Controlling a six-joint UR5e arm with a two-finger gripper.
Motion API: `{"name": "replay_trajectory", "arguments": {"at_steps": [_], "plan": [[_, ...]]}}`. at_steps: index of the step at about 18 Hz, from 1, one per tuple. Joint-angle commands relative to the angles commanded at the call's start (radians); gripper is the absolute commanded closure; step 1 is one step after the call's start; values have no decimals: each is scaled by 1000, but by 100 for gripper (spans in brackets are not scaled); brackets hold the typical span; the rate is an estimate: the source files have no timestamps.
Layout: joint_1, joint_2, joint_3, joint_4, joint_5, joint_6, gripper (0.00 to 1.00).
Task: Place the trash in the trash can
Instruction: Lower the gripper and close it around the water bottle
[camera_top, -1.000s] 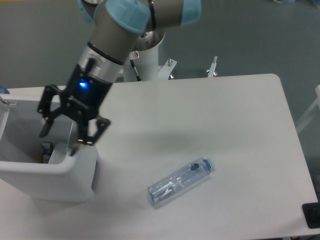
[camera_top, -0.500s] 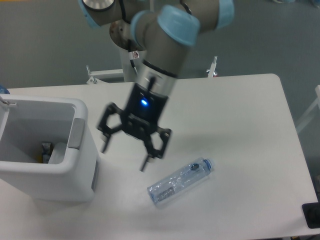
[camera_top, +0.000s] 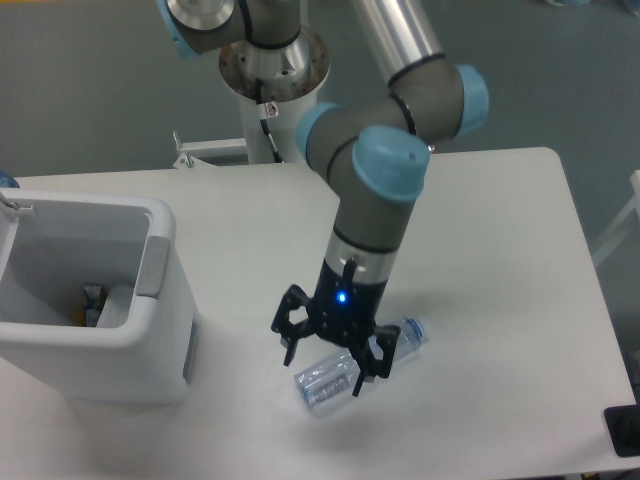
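On my far left I see the bin (camera_top: 150, 340), white, with rounded corners and a thick rim, standing on the table (camera_top: 500, 250) near its left edge. A grey handle panel (camera_top: 152, 266) sits on the side that faces the arm. Inside, low against the near wall, I can make out something pale that may be the tissue (camera_top: 118, 305), and beside it a small darker scrap I cannot identify.

Moving right across bare tabletop, I come to the gripper (camera_top: 325, 360). It points down over the front middle of the table, a blue light glowing on its body just above the fingers. The fingers (camera_top: 288, 340) are spread wide, one to the left and one to the right, and they straddle the bottle (camera_top: 325, 382). From this view I cannot tell whether the fingertips touch the plastic or hang just above it; nothing is clamped.

The bottle lies on its side on the table, clear and crushed, running diagonally from lower left to upper right. Its blue cap (camera_top: 419, 327) sticks out on the right past the gripper, and its base end shows on the lower left. It is well apart from the bin.

Above, the arm (camera_top: 375, 215) rises from the gripper to a pale blue joint, then back toward the base (camera_top: 272, 70) behind the table's far edge.
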Motion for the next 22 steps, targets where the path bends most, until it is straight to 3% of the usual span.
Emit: {"name": "replay_trajectory", "arguments": {"at_steps": [4, 11, 22], "plan": [[-43, -41, -35, 0, 127, 129, 0], [-92, -115, 3, -2, 235, 134, 0], [-129, -173, 15, -3, 289, 128, 1]]}}
